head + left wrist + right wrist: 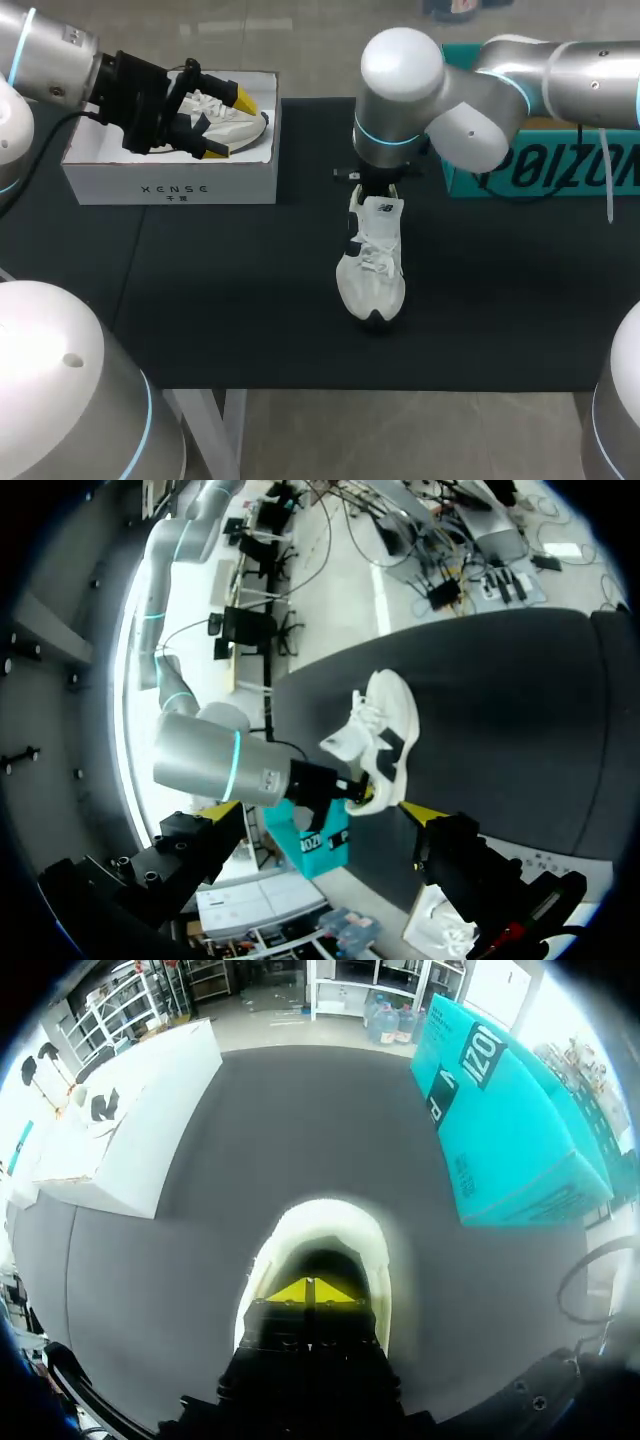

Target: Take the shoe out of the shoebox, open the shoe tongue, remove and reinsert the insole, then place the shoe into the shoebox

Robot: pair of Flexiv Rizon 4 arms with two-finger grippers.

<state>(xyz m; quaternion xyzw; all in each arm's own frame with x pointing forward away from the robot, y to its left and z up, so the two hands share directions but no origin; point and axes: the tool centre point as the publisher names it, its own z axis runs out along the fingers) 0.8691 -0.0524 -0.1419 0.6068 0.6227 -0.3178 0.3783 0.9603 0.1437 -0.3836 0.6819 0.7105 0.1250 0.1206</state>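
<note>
A white sneaker [372, 265] lies on the black table top at the centre, toe toward the front edge; the left wrist view shows this sneaker [390, 730] too. My right gripper [377, 195] comes down at its heel. In the right wrist view the right gripper [314, 1290] is shut, its yellow tips together inside the shoe's opening [320, 1220]. What lies under the tips is hidden. The white shoebox [170, 185] stands at the back left with a second white shoe [225, 110] in it. My left gripper [232, 123] hangs open over that box, holding nothing.
A teal box [560, 160] stands at the back right, behind my right arm, and shows in the right wrist view as the teal box [510, 1120]. The black table top [220, 300] runs to the front edge.
</note>
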